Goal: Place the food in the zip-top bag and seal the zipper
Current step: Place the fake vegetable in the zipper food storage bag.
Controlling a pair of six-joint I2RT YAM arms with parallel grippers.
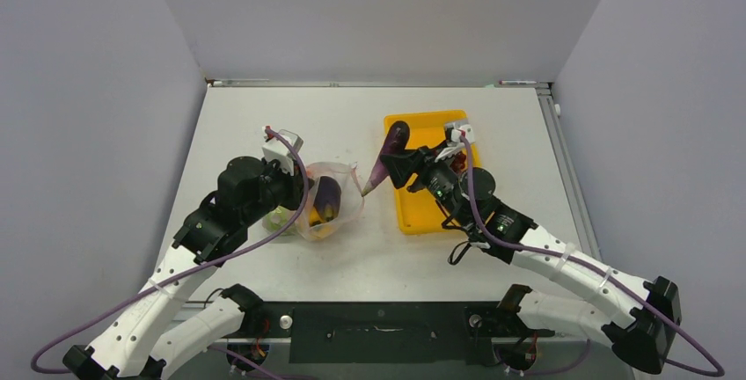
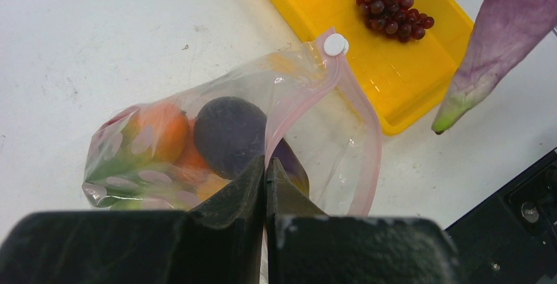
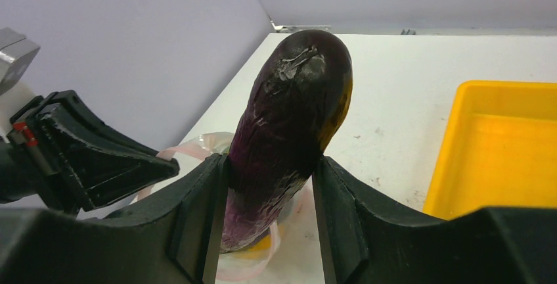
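The clear dotted zip-top bag (image 1: 332,204) lies left of centre with its mouth held open. My left gripper (image 2: 265,163) is shut on the bag's mouth edge, on the pink zipper (image 2: 307,94), near its white slider (image 2: 335,45). Inside the bag sit a dark eggplant (image 2: 228,133) and an orange pepper (image 2: 157,130). My right gripper (image 3: 270,167) is shut on a long purple eggplant (image 3: 295,119), held in the air between tray and bag. Its green tip (image 1: 367,190) points at the bag's mouth. Purple-red grapes (image 2: 389,5) lie in the tray.
The yellow tray (image 1: 420,215) stands right of centre, partly under my right arm. Grey walls close off the table at the back and both sides. The black mounting bar (image 1: 378,332) runs along the near edge.
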